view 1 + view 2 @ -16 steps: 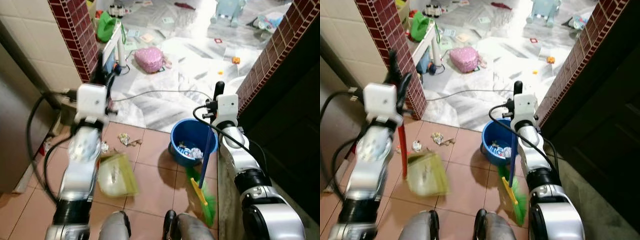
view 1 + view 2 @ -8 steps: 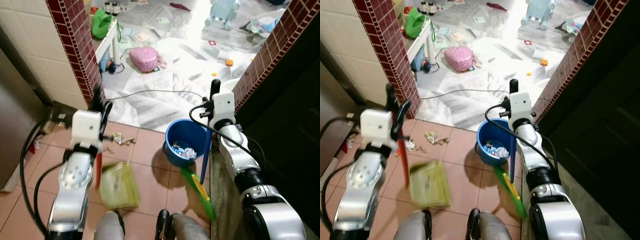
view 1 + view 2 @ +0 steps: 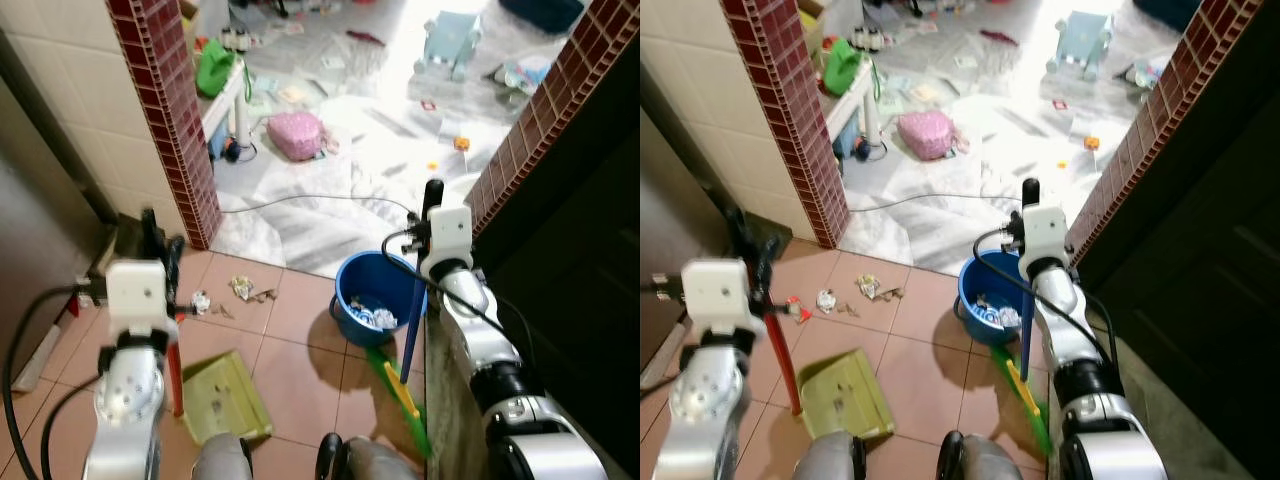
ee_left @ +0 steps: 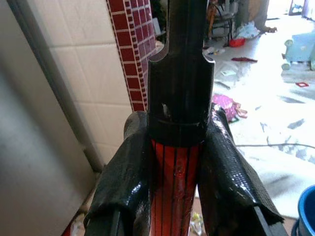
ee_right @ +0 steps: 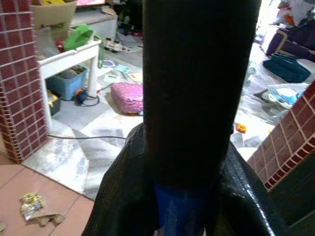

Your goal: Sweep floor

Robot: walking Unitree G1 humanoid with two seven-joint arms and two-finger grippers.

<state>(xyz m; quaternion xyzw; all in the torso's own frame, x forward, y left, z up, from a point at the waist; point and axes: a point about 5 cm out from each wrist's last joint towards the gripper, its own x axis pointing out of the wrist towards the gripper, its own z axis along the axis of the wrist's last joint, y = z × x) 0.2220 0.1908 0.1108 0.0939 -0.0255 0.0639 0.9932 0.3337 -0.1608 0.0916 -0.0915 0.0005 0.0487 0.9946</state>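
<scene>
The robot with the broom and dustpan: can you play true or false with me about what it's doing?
1. The left gripper is shut on the red dustpan handle. True.
2. The blue bucket is empty. False: there is crumpled rubbish inside it.
3. The right gripper holds the blue broom handle. True.
4. The green dustpan sits on the white marble floor. False: it rests on the reddish tiles near the robot's feet.
5. Small scraps of litter lie on the tiles, between the brick pillar and the bucket. True.
6. The pink bag is inside the bucket. False: it lies on the marble floor in the room beyond.
</scene>
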